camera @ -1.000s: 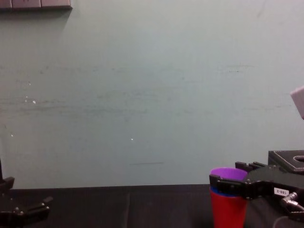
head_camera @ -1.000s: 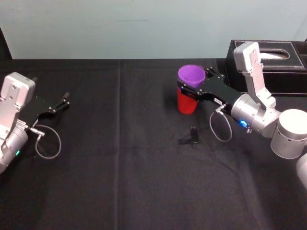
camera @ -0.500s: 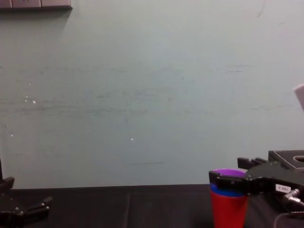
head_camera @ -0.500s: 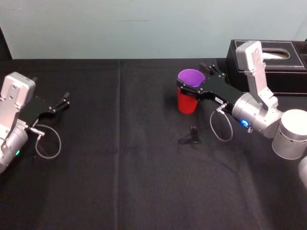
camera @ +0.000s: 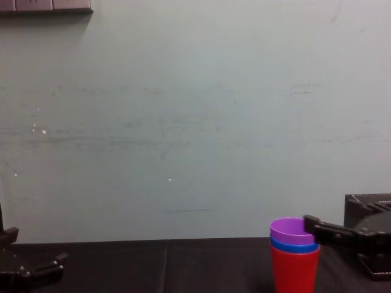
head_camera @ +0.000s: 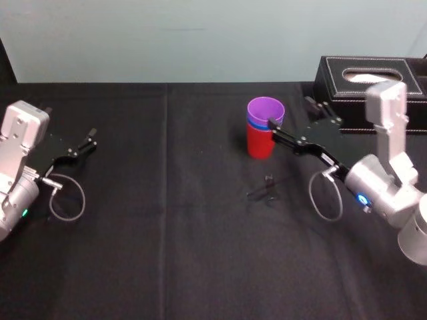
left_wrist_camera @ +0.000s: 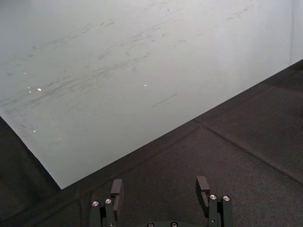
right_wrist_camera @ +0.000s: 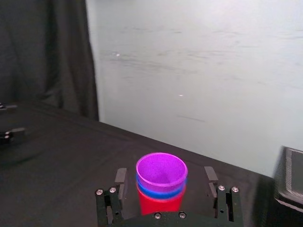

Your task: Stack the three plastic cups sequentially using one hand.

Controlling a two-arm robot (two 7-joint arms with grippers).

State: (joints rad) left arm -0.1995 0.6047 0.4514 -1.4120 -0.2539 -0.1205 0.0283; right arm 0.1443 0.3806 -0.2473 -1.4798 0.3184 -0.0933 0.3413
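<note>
Cups stand as one upright tower, mid-right on the black-clothed table [head_camera: 167,253]. The red cup [head_camera: 259,143] is at the bottom. The blue cup [head_camera: 254,125] is nested in it w/ just its rim band showing. The purple cup [head_camera: 266,109] is on top, mouth up. The tower stands a bit fwd of the rear table edge, where the black meets the pale wall [head_camera: 167,33].

The right gripper [head_camera: 290,111] comes in from the right at approx rim height, jaws spread wide, gripping nothing. Its nearer fingertip sits right by the tower's rim on the right side; touching or not, can't tell. The other finger points off toward the black box [head_camera: 367,77]. In the right wrist view the tower shows btwn the two fingers, ahead of them. A grey cable [head_camera: 325,193] loops under the wrist.

The box sits at the rear right corner, close behind the right arm, well apart from the cups. A small dark item [head_camera: 268,183] lies on the table just in front of the tower w/ a shadow, too small to ID.

Room to move: wide bare table left of the tower & across the front. The left gripper [head_camera: 92,137] is parked near the left edge, jaws apart, well apart from the cups.
</note>
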